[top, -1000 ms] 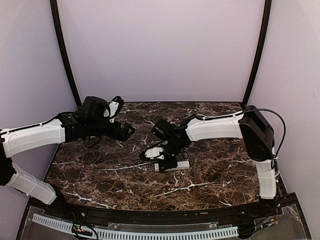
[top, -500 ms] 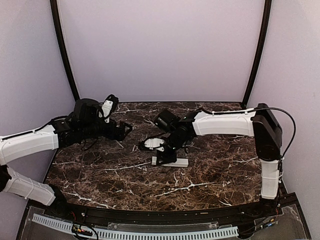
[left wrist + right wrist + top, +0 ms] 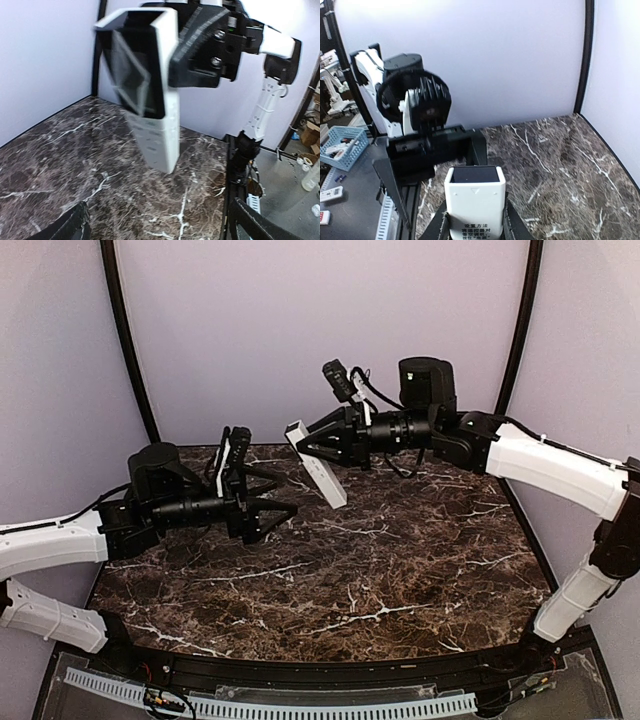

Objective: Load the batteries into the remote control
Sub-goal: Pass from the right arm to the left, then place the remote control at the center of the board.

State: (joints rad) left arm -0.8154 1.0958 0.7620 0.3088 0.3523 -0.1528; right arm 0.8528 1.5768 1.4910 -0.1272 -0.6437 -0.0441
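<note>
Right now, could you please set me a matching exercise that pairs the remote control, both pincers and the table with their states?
Column one:
1. remote control
2. left pincer
3. right pincer
4. table

Column two:
a. open, holding nothing
b. dark marble with white veins
c. in the air above the table, tilted
d. shut, gripping something white

Pairs: 1-c; 2-a; 3-d; 4-b

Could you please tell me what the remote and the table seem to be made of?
The remote: probably plastic, white, smooth, slightly glossy, with moulded edges. The table: looks like dark brown marble with white veins, though it could be printed laminate.
</note>
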